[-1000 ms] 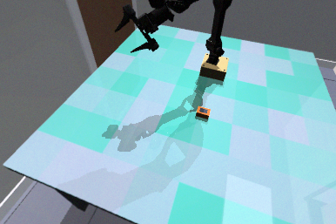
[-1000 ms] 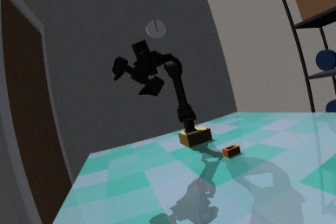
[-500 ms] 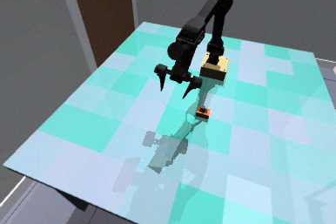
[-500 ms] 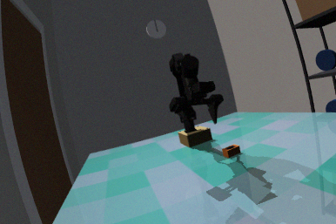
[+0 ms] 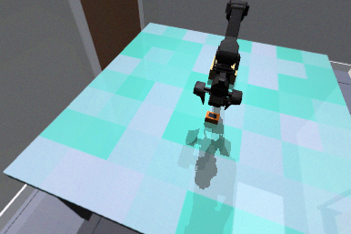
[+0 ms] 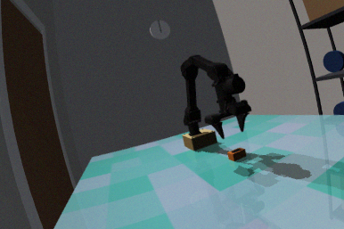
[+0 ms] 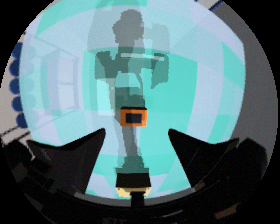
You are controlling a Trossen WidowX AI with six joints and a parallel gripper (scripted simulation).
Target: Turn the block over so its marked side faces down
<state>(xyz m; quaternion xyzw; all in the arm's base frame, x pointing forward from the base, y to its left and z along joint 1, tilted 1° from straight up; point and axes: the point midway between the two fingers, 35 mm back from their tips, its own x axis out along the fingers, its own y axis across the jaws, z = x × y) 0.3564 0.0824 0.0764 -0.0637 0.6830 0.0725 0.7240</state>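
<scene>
A small orange block (image 5: 211, 117) (image 6: 236, 154) (image 7: 133, 117) lies on the teal checkered table (image 5: 91, 134) (image 6: 169, 193) near its middle. A dark marked patch shows on its upper face in the wrist view. My gripper (image 5: 217, 101) (image 6: 232, 132) (image 7: 138, 132) is open and empty. It points down and hangs a short way above the block. In the wrist view the block sits just ahead of the gap between the two fingers. The fingers do not touch the block.
The arm's tan base (image 6: 199, 140) stands on the table behind the block. A dark shelf rack (image 6: 307, 42) stands off the table's right side. A brown door (image 5: 105, 2) is beyond the far left edge.
</scene>
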